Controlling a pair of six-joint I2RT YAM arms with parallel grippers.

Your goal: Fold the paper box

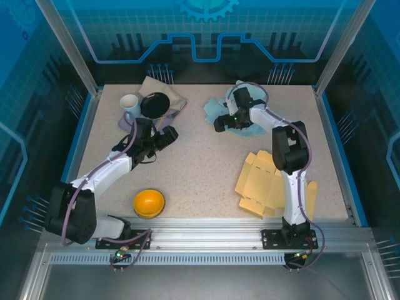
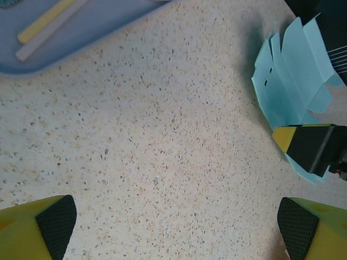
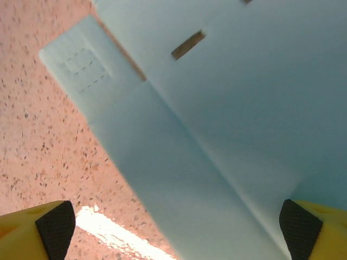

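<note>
A light blue paper box (image 1: 214,110), partly unfolded with flaps and slots, lies at the back of the table right of centre. My right gripper (image 1: 220,123) hovers over it, open. In the right wrist view the blue sheet (image 3: 227,108) runs under and between the wide-apart fingertips of the right gripper (image 3: 176,227), and nothing is pinched. My left gripper (image 1: 165,137) is open over bare tabletop left of centre. In the left wrist view the left gripper (image 2: 176,225) is empty, with the blue box (image 2: 293,81) at the right edge.
A flat yellow paper box cutout (image 1: 259,184) lies at the front right beside the right arm. An orange bowl (image 1: 149,202) sits at the front left. At the back left are a light blue mug (image 1: 130,104), a black bowl (image 1: 154,104), a beige cloth (image 1: 165,89) and a blue tray (image 2: 92,32).
</note>
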